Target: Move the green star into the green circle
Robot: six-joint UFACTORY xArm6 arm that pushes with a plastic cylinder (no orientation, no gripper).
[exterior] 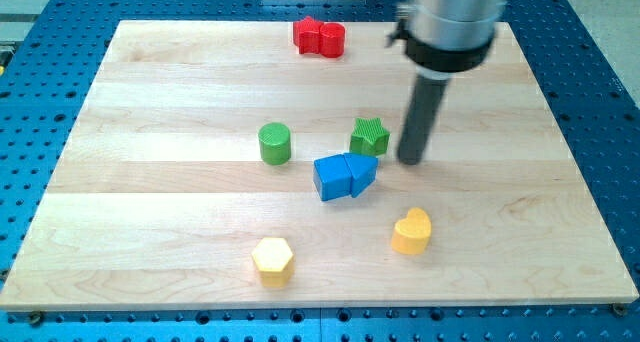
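Note:
The green star lies near the middle of the wooden board. The green circle, a short cylinder, stands to its left with a clear gap between them. My tip is on the board just right of the green star, a small gap away, not clearly touching it. The dark rod rises from there to the arm's grey body at the view's top.
Two blue blocks lie pressed together just below the green star. A yellow heart and a yellow hexagon lie toward the view's bottom. Red blocks sit at the top edge. A blue perforated table surrounds the board.

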